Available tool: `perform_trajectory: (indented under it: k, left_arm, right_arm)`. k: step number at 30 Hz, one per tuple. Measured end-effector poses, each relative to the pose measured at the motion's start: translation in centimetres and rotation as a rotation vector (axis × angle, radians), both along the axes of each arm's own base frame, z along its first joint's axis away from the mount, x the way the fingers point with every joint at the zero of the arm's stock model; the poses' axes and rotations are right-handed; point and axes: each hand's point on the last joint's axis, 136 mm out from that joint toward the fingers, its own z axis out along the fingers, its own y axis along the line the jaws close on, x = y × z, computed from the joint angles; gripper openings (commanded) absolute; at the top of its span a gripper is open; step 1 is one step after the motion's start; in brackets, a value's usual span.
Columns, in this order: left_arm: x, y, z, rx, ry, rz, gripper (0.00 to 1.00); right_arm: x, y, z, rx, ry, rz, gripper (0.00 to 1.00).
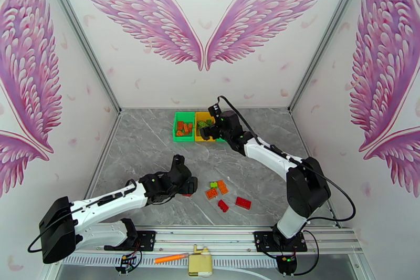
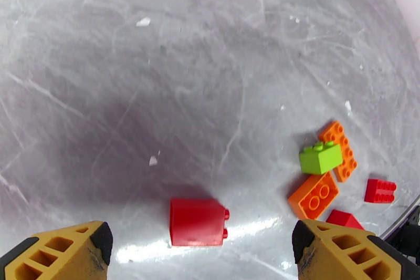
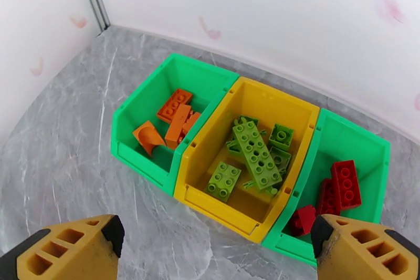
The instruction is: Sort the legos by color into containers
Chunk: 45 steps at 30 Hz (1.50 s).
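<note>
Bare tabletop (image 1: pixel 152 144) lies wide between the 3 bins (image 1: pixel 184 138) (joined, at the far edge) and the loose brick cluster (image 1: pixel 222 187); the right arm (image 1: pixel 262 152) slants across that gap's right side.

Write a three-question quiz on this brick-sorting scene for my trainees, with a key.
1. True or false: the yellow bin holds light green bricks.
2. Which colour of bricks lies in the left green bin? A red, B orange, C blue.
3. Fill in: the brick lying just ahead of the left fingers is ____.
Key: 1 true; 2 B; 3 red.
</note>
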Motion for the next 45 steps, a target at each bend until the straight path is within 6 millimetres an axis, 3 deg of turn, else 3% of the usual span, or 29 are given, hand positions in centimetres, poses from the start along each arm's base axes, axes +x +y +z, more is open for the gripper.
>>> perform_trajectory:
  k: [4,12,22,31,38,45]
  left_arm:
    - [-1.5,-0.5,-1.7,0.052,0.076,-0.024,0.93]
    - [-2.7,-0.4,-5.9,0.16,0.197,-0.051,0.86]
    - [-1.5,-0.8,-8.1,0.184,0.225,-0.055,0.64]
    - [-0.8,-1.5,-7.8,0.162,0.206,-0.058,0.44]
    - [0.3,-1.5,-6.9,0.137,0.165,-0.04,0.43]
    - [4.1,-3.1,-3.3,0.025,0.017,-0.062,0.43]
  right_arm:
    - [-0.5,-0.1,-1.0,-0.004,0.014,0.01,1.0]
    - [-0.3,0.2,-0.6,0.013,-0.002,0.016,1.0]
    - [-0.2,0.0,-0.6,0.005,-0.006,0.007,1.0]
    - [0.0,-0.5,-0.6,-0.019,-0.02,-0.012,1.0]
    - [-1.0,-1.8,0.1,-0.037,-0.04,-0.037,1.0]
    - [-3.6,-3.4,1.9,-0.034,-0.082,-0.031,1.0]
